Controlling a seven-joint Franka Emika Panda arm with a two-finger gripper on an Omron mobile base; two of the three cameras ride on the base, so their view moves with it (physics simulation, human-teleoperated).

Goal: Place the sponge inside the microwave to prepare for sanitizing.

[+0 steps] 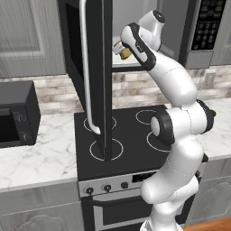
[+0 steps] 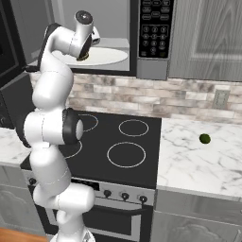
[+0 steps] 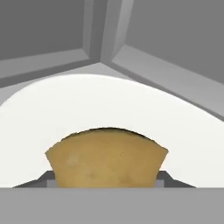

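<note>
Now the claw (image 3: 105, 186) pinches the sponge (image 3: 106, 158) inside the open microwave (image 2: 152, 28)

Seen from the hand, the tan sponge sits between the two fingertips, which press its sides, so the jaws stand part-way apart with the block filling the gap; it hangs just over the near edge of the white turntable (image 3: 109, 105), and whether it touches the plate cannot be told. From the left base, the arm reaches up into the oven cavity, the sponge (image 1: 122, 50) peeping out beside the wrist, and the door (image 1: 97, 76) with its silver handle (image 1: 86, 67) stands swung wide over the stove (image 1: 126, 135). From the right base, the hand sits above the turntable (image 2: 111, 56), the keypad (image 2: 155, 23) is to its right, and a small green ball (image 2: 204, 138) lies on the marble counter (image 2: 198, 160)
</note>
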